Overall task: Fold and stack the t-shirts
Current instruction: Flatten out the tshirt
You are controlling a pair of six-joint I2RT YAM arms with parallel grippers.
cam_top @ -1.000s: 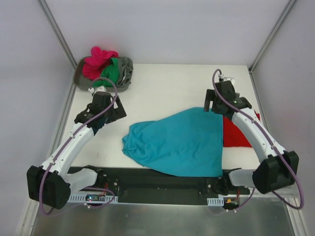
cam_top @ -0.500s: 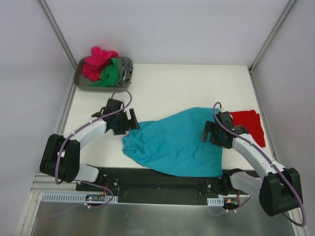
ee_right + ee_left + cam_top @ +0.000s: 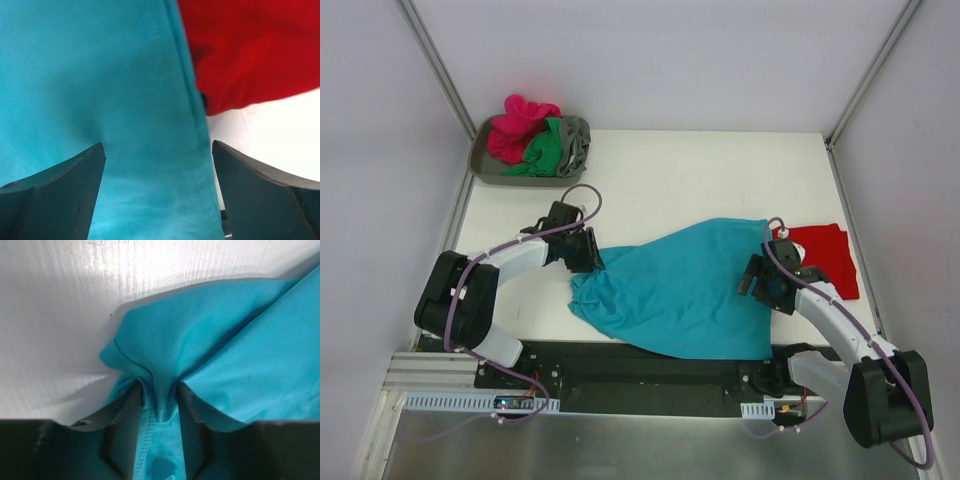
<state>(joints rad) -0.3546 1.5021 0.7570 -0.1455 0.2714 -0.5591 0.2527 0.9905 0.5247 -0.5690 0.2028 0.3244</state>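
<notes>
A: Where's the teal t-shirt (image 3: 680, 290)?
B: Spread on the table (image 3: 670, 170), its right hem against the red t-shirt (image 3: 825, 255). The left gripper (image 3: 159, 405) pinches a fold at its left corner; a second ago it hung wide near the tray (image 3: 480, 165)
A: And the right gripper (image 3: 157, 170)?
B: Fingers spread wide over that hem, come nearer from the far edge; more red shows now

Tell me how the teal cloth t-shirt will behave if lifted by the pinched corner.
Probably floppy: the teal cloth t-shirt bunches into folds in the left pincer. Thin fabric, so likely light; it would drape and drag, not hold shape. Its right edge meets the red cloth t-shirt, so pulling may shift that.
</notes>
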